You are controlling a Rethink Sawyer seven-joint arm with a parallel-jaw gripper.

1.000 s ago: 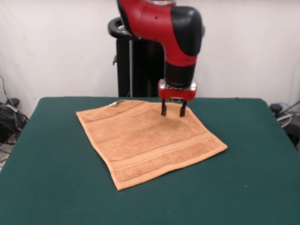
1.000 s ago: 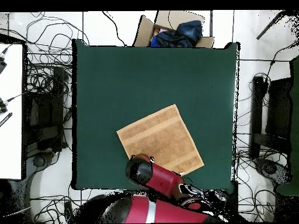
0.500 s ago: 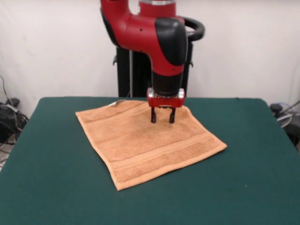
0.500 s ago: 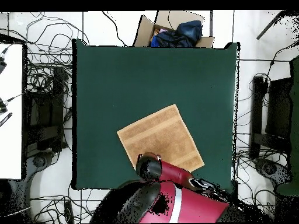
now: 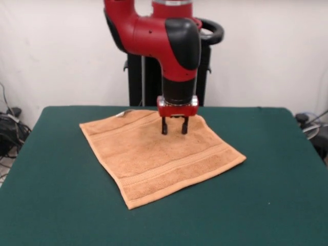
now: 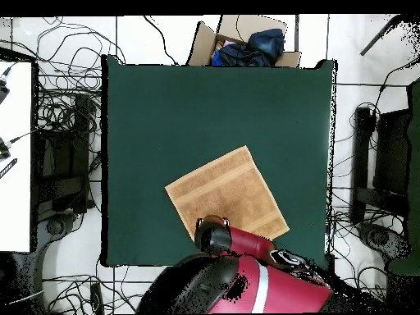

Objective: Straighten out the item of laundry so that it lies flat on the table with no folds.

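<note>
The item of laundry (image 5: 159, 156) is an orange-tan towel spread out as a diamond on the green table (image 5: 266, 205), with a small white tag at its far left corner. My gripper (image 5: 174, 131) hangs open over the towel's far part, fingertips at or just above the cloth with nothing between them. In the overhead view the towel (image 6: 223, 190) lies in the table's lower middle, and the arm's head (image 6: 215, 238) covers its bottom corner, hiding the gripper.
Beyond the table's top edge in the overhead view sits an open cardboard box (image 6: 242, 43) with dark blue cloth in it. Cables cover the floor on both sides. Green table (image 6: 180, 107) surface stretches around the towel.
My arm has swung left in the front view, carrying the gripper from the towel's far right corner toward its far middle. The towel has shifted slightly left with it.
</note>
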